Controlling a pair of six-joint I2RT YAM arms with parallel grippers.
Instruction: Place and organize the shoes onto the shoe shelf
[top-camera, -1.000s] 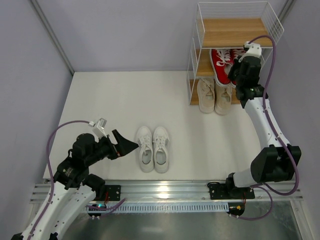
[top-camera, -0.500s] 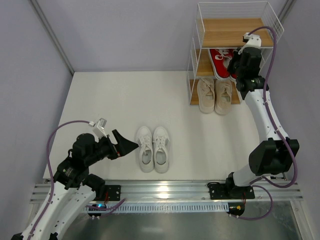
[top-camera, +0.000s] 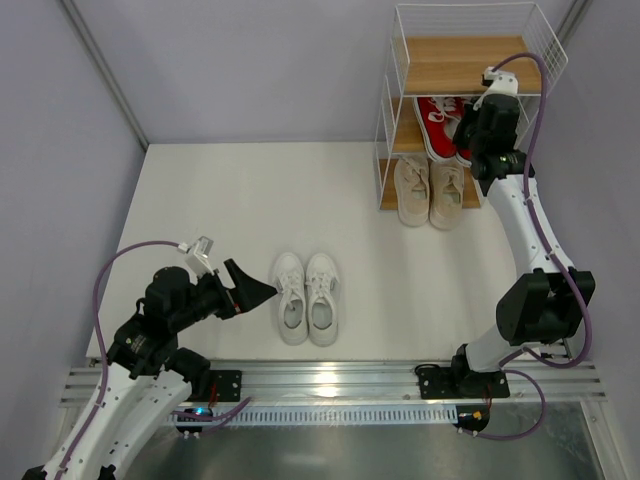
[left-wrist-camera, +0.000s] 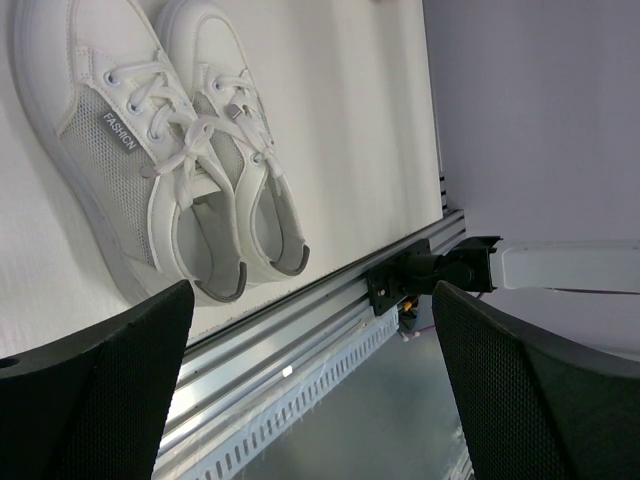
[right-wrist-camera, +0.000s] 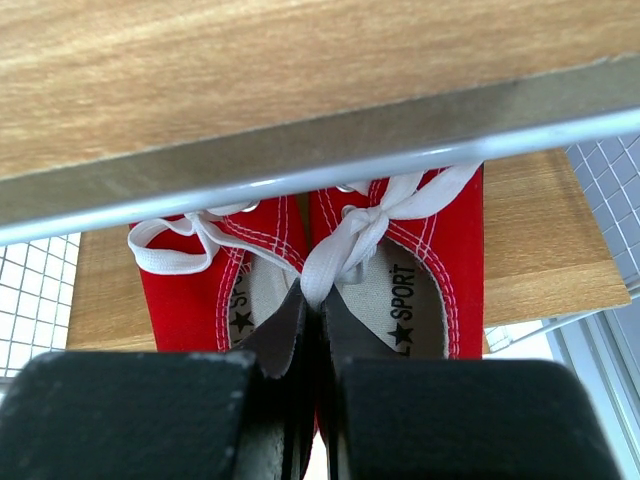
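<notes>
My right claw (right-wrist-camera: 312, 310) pinches the red shoes (right-wrist-camera: 440, 250) on the shelf (right-wrist-camera: 540, 230). My left claw (top-camera: 262, 290) hangs wide open beside the white shoes (top-camera: 307, 297).

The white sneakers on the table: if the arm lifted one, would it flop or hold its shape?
The white sneakers probably hold their shape: the heel collars stand open unaided. Their mesh side panels suggest they are fairly light. The loose laces would likely dangle.

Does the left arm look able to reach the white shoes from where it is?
Probably yes. The left gripper is open and sits just left of the white shoes, with only bare table showing between them.
</notes>
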